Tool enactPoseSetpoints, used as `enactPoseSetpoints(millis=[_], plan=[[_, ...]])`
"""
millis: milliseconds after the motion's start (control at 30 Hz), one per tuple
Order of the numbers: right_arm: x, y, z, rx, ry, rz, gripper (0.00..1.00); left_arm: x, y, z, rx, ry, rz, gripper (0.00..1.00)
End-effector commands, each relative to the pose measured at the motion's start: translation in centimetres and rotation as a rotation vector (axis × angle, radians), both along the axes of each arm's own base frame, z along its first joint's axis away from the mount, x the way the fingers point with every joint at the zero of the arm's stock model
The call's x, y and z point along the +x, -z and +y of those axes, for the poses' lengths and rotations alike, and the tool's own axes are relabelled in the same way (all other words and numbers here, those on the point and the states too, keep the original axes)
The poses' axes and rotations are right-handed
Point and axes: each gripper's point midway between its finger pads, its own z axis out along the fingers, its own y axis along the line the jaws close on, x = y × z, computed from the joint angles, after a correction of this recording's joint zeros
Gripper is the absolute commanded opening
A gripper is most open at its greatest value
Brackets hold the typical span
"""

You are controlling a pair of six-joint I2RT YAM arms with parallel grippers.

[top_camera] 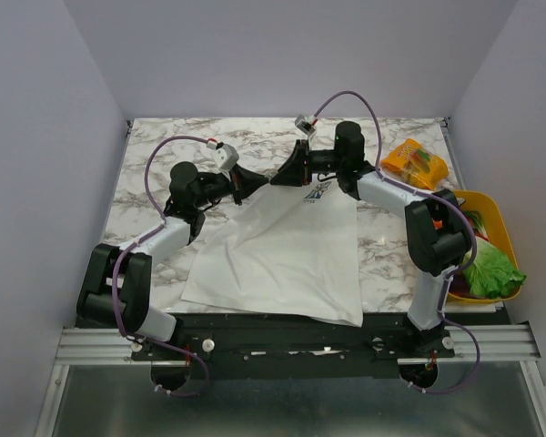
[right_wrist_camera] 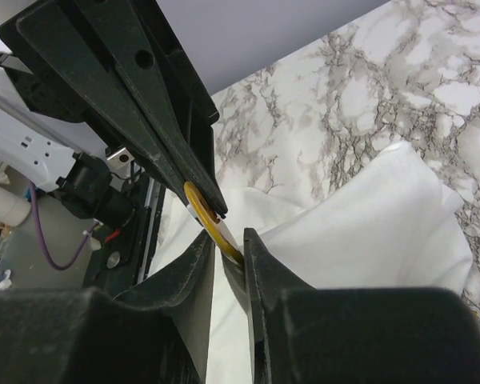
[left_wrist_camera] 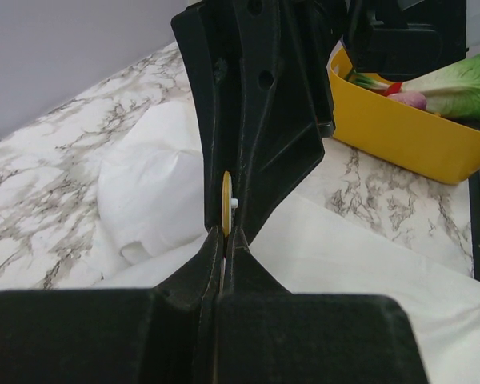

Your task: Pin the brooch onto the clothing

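- Currently I'm pinching the brooch point(left_wrist_camera: 226, 200) edge-on in my left end effector point(left_wrist_camera: 225, 244), above the shirt point(left_wrist_camera: 368, 256).
- Right end effector point(right_wrist_camera: 228, 240) is facing it tip-to-tip, slightly parted around its rim.

The left arm point(top_camera: 164, 238) and right arm point(top_camera: 432, 237) are showing the same livery: white link tubes running between chunky black joint housings. A purple cable point(top_camera: 148, 177) is looping along each arm toward 12 o'clock, ending at a small white-grey wrist camera point(top_camera: 223, 153). Orange marks point(top_camera: 436, 221) are showing on the right elbow housing. The left gripper point(left_wrist_camera: 226, 240) is presenting matte black, tapering fingers point(left_wrist_camera: 184, 284). The right gripper point(right_wrist_camera: 228, 248) is looking alike, and both pairs are drilled with round holes.
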Motion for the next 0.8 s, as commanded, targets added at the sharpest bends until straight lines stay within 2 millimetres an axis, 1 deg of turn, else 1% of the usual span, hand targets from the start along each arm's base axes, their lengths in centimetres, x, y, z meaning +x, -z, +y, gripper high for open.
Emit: enactPoseSetpoints(millis=[0,100,233,333,367,400,467,500,600,767], plan=[[1.7,-2.6,-0.8,0.041,0.104,-0.085,0.30,-0.9,-1.6,-0.3,-0.017,0.032,-0.056,0.00],[1.6,-2.5,-0.9,0.050,0.100,-0.080,0.32,-0.8,-1.6,-0.3,-0.017,0.028,-0.053,0.00],[2.0,-2.7,-1.1,0.054,0.114,-0.079,0.34,-0.8,-1.7,-0.1,-0.017,0.026,-0.059,0.00],[2.1,-2.3,-1.0,0.044,0.109,-0.066,0.34,-0.9,-1.8,-0.1,-0.019,0.026,-0.062,0.00],[2.1,-2.2,-1.0,0.044,0.103,-0.065,0.34,-0.9,-1.9,-0.1,-0.019,0.028,-0.063,0.00],[1.6,-2.2,-1.0,0.044,0.071,-0.064,0.34,-0.9,-1.9,-0.2,-0.019,0.029,-0.063,0.00],[1.7,-2.1,-0.8,0.041,0.059,-0.056,0.34,-1.0,-1.9,-0.2,-0.019,0.037,-0.065,0.00],[1.5,-1.9,-0.8,0.039,0.039,-0.054,0.32,-0.9,-2.1,-0.3,-0.020,0.038,-0.067,0.00],[1.4,-1.8,-0.8,0.030,0.018,-0.062,0.31,-1.0,-2.2,-0.5,-0.014,0.062,-0.070,0.00],[1.5,-1.5,-0.7,0.010,0.002,-0.054,0.22,-0.7,-2.1,-0.8,0.003,0.080,-0.064,0.00]])
